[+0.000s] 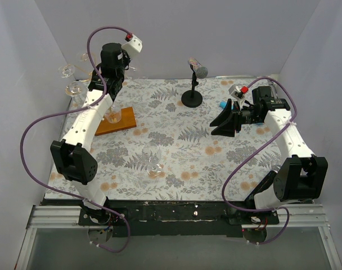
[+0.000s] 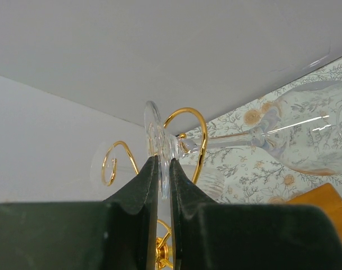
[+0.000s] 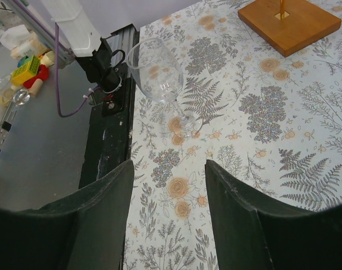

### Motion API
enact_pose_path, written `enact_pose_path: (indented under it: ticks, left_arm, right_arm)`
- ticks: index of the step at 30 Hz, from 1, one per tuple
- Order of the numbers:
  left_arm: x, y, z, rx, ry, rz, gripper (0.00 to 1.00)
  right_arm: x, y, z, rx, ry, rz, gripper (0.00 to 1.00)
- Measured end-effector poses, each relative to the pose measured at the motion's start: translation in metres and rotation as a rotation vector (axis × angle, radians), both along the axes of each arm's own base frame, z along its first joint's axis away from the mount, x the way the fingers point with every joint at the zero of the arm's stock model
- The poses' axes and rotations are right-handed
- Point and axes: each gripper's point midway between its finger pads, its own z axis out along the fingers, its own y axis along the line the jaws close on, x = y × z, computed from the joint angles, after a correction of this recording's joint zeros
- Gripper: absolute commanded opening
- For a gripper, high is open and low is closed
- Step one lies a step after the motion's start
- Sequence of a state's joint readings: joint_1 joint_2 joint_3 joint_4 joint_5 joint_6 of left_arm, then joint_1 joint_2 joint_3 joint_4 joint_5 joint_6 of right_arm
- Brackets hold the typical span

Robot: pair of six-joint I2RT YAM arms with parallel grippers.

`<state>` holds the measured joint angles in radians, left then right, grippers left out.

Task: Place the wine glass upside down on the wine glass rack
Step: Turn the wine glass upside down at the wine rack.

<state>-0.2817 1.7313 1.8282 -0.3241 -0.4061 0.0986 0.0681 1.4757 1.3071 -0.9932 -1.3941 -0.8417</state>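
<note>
Two robot arms work at a counter [image 1: 244,163] covered in a grey and orange floral print. The left gripper [image 2: 164,160] is raised at the back left, its two dark fingers pressed together on the thin round foot of a clear wine glass [image 2: 306,129], pinching the disc edge-on. From the gripper, the stem runs out sideways to the bowl, which lies off to the gripper's right in the wrist view, above the patterned cloth. The wine glass rack [image 2: 188,121], made of thin gold wire, is right at the fingertips: one curled arm arches just beyond them and crosses the stem close to the foot, though whether the stem sits inside the curl cannot be told. A smaller gold curl lies to the gripper's left. The rack's orange-brown wooden base [image 3: 289,19] sits below the gripper. A few other hanging glasses [image 1: 70,79] show on the rack's far side from above. The right gripper [image 3: 170,169] hovers over the right of the counter with its fingers spread wide, holding nothing. Ahead of it and well apart, a second wine glass [image 3: 160,73] stands upright on the cloth. A black microphone stand [image 1: 192,97] stands near the back wall, beside the right gripper.
</note>
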Motion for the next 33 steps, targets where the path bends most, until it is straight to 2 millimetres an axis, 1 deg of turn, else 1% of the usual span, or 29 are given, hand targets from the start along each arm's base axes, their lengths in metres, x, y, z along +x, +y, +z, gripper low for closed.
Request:
enact_pose_path:
  ticks: [6,12,15,22,29,33]
  left_arm:
    - [0.001,0.001,0.006,-0.003,-0.019,0.006,0.00]
    - [0.008,0.004,0.012,0.007,-0.046,0.025,0.00]
    - [0.014,0.004,0.011,0.018,-0.053,0.033,0.00]
    - [0.025,0.004,-0.001,0.039,-0.041,0.041,0.00]
    - [0.027,0.015,0.001,0.041,-0.052,0.062,0.00]
    - [0.028,0.027,0.001,0.039,-0.055,0.082,0.00]
  right_arm:
    - [0.000,0.000,0.000,0.000,0.000,0.000,0.61]
    - [0.000,0.000,0.000,0.000,-0.001,0.000,0.61]
    - [0.000,0.000,0.000,0.000,-0.001,0.000,0.61]
    - [0.000,0.000,0.000,0.000,-0.003,0.000,0.61]
    - [0.000,0.000,0.000,0.000,-0.006,0.001,0.61]
    - [0.000,0.000,0.000,0.001,-0.009,0.002,0.61]
